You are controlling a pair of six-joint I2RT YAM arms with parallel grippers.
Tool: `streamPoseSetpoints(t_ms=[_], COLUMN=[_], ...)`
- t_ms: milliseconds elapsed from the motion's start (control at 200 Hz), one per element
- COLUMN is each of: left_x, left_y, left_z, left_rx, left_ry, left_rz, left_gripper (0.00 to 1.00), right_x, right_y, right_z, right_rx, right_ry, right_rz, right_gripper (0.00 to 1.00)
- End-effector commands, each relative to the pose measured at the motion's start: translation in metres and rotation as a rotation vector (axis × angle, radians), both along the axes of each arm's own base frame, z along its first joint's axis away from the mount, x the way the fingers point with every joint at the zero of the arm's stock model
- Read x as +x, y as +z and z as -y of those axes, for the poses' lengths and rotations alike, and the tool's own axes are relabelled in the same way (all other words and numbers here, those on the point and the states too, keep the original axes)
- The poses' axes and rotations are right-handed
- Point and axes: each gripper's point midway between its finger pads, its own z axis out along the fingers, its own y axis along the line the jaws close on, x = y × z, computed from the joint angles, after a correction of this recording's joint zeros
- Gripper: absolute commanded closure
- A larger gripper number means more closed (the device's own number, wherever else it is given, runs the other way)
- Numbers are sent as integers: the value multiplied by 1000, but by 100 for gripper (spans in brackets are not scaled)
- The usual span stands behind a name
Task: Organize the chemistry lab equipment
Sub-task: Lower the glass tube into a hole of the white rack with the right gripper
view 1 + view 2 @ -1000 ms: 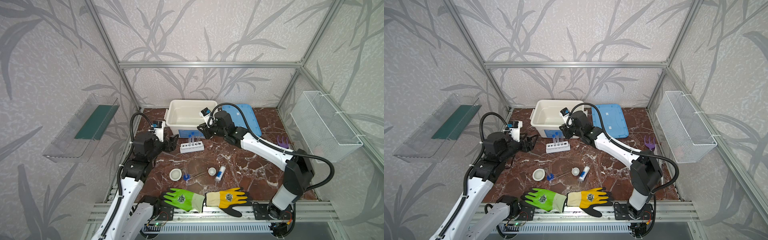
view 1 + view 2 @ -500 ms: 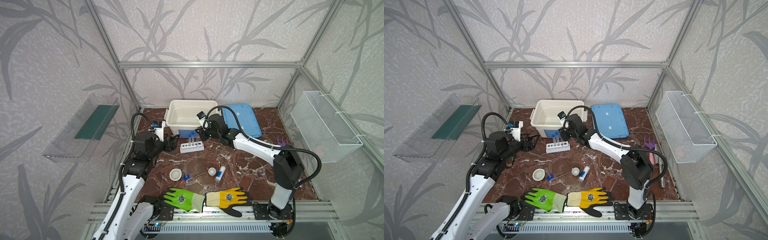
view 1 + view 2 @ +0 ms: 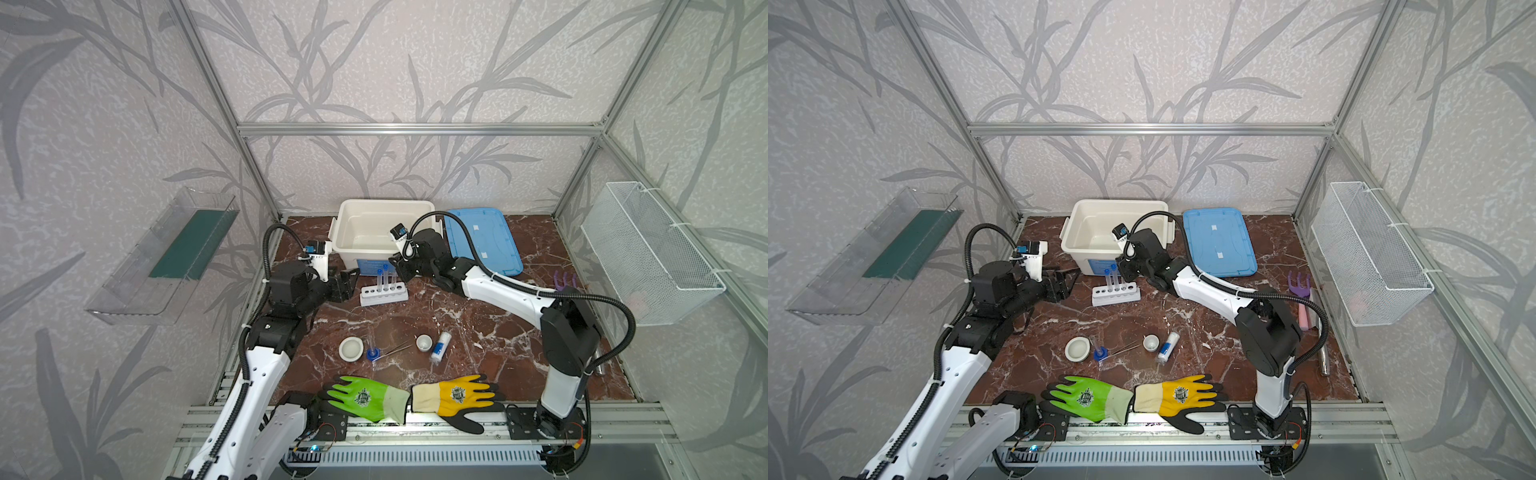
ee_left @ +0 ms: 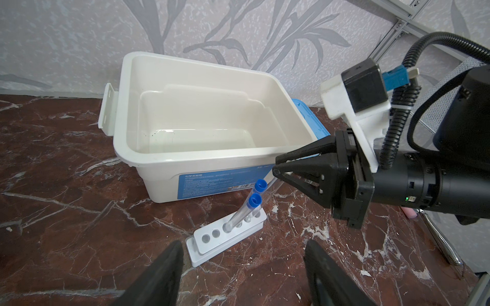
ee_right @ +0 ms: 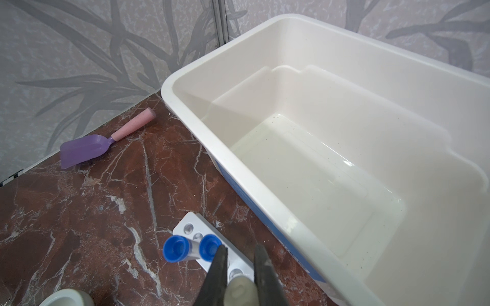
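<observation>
The white six-hole rack (image 3: 384, 293) stands on the marble table (image 3: 457, 324) just in front of the white bin (image 3: 374, 216). In both top views its long axis runs left to right, parallel to the bin's front wall. Two blue-capped test tubes (image 4: 255, 200) stand in the rack, caps up, long axes near vertical. The right gripper (image 4: 275, 169) is above the rack's right end with its fingers clamped on a third test tube (image 5: 240, 290). This tube slants from the fingertips down toward the rack; whether its lower end sits in a hole cannot be told. The left gripper (image 4: 242, 246) is just beside the rack's left end, pointing at a slant to the rack's long axis, fingers wide apart and holding nothing. Nearer the front edge, well apart from the rack, a row runs left to right:

- The larger white dish (image 3: 351, 348).
- The blue-based cylinder (image 3: 373, 353), upright.
- The metal tweezers (image 3: 395, 348), lying flat, long axis roughly left to right.
- The smaller white dish (image 3: 423, 342).
- The blue-labelled bottle (image 3: 440, 347), on its side, long axis roughly front to back.
</observation>
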Motion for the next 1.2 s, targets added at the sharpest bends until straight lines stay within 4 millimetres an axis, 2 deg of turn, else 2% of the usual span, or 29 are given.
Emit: streamPoseSetpoints(t_ms=[0, 555, 1195], left_x=[0, -2, 0], left_y=[-1, -2, -5], left_z=[0, 0, 2], left_rx=[-9, 2, 3], left_ry=[-2, -7, -20], left_rz=[5, 2, -12], left_gripper=[27, 27, 27], right_x=[6, 4, -1], right_y=[11, -10, -32], right_z=[-9, -19, -16], right_rx=[14, -38, -43], right_ry=[4, 4, -5], right_rz=[50, 62, 29], right_gripper=[87, 87, 87])
